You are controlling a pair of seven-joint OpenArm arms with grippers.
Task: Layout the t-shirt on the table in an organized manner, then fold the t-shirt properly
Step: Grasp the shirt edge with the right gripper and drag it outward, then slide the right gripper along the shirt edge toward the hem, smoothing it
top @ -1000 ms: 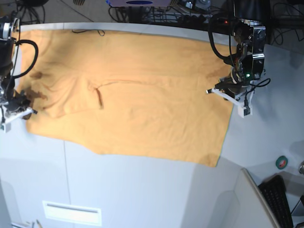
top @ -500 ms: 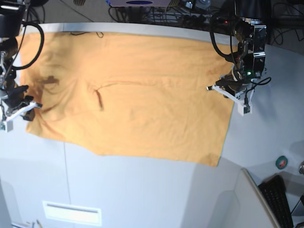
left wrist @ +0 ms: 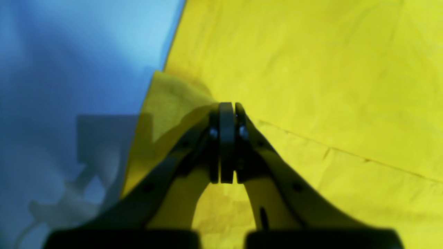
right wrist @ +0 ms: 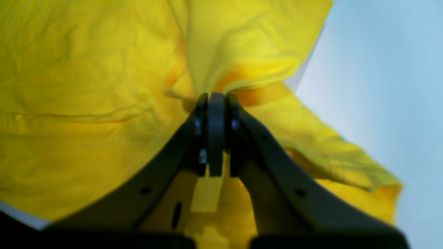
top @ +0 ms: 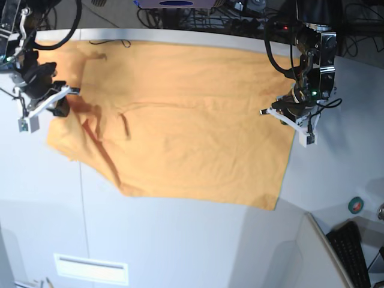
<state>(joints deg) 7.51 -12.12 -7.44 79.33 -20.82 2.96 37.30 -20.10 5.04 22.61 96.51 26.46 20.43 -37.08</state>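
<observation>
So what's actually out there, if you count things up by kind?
T-shirt, orange-yellow, spread on the table: 1
Grippers, both shut on the shirt's edges: 2 (left gripper, right gripper)
Keyboard, black, at the lower corner: 1
Roll of tape, green: 1
Total: 5, plus the table

The orange-yellow t-shirt [top: 180, 126] lies spread on the off-white table [top: 180, 240], one end apparently lifted and bunched.

The t-shirt [top: 186, 120] lies spread on the table [top: 180, 240], keyboard [top: 354, 252] at its right.
</observation>
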